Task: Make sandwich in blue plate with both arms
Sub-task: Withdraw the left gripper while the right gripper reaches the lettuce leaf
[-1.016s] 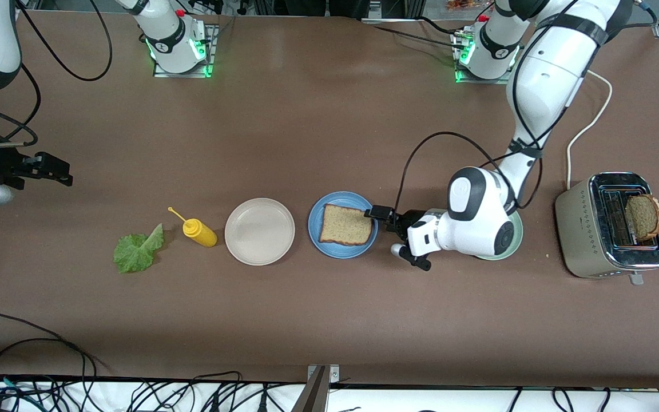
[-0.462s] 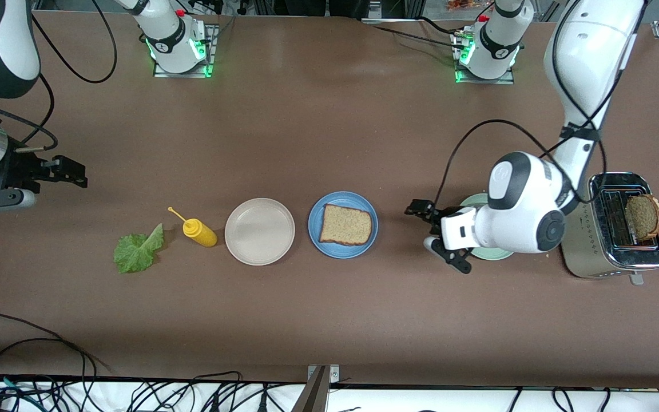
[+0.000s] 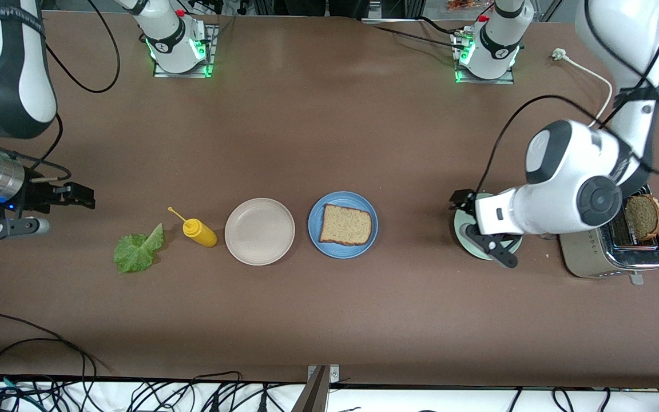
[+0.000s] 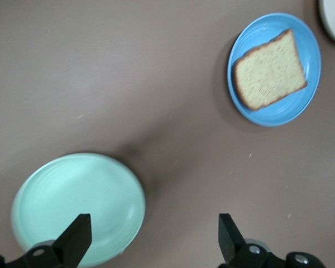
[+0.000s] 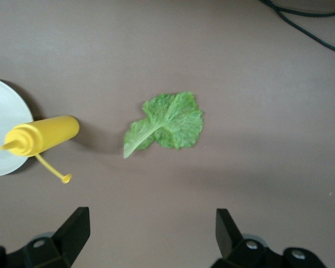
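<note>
One bread slice [image 3: 345,225] was seen on the blue plate [image 3: 321,243]; a second [image 3: 643,216] stood in the toaster [image 3: 592,257], caught by the front view alone. The lettuce [image 5: 166,123] lay beside the bottle [image 5: 42,134]. The left gripper [image 4: 151,240] was held spread, empty, over the green plate [image 4: 72,190]; the right gripper [image 5: 151,234], likewise agape, near the lettuce. No writing could be read.

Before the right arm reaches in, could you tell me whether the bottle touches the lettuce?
Apart: the right wrist view shows bare table between the bottle and the lettuce.

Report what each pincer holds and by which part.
Nothing is held. The left pincer is open over the pale green plate; the right pincer is open over bare table.
</note>
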`<control>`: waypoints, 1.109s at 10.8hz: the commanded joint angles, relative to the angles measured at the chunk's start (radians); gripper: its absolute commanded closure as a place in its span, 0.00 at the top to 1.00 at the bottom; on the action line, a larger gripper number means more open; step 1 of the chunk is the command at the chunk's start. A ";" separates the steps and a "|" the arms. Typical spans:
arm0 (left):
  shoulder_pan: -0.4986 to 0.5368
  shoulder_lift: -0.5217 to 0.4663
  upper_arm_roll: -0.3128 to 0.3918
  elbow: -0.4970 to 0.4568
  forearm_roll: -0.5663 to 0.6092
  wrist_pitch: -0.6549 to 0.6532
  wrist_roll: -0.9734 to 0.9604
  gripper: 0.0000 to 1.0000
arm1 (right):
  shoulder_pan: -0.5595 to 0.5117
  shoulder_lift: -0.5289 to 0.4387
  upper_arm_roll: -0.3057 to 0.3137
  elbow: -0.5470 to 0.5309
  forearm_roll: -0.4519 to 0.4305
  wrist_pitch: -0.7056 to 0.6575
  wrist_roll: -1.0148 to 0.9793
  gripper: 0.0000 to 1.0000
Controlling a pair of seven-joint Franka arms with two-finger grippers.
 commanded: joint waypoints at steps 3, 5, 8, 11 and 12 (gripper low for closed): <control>0.046 -0.224 -0.002 -0.036 0.166 -0.149 0.006 1.00 | -0.075 0.170 0.004 0.129 0.061 0.073 -0.088 1.00; 0.059 -0.298 -0.002 -0.028 0.168 -0.226 0.006 1.00 | -0.106 0.216 0.008 0.123 0.129 0.110 -0.120 1.00; 0.057 -0.391 0.022 -0.054 0.145 -0.269 -0.008 1.00 | -0.106 0.276 0.053 0.104 0.129 0.207 -0.160 1.00; 0.042 -0.517 0.125 -0.181 0.058 -0.177 -0.034 1.00 | -0.106 0.343 0.076 0.097 0.123 0.326 -0.162 1.00; 0.030 -0.545 0.156 -0.205 0.062 -0.177 -0.032 1.00 | -0.106 0.362 0.081 0.095 0.119 0.359 -0.163 1.00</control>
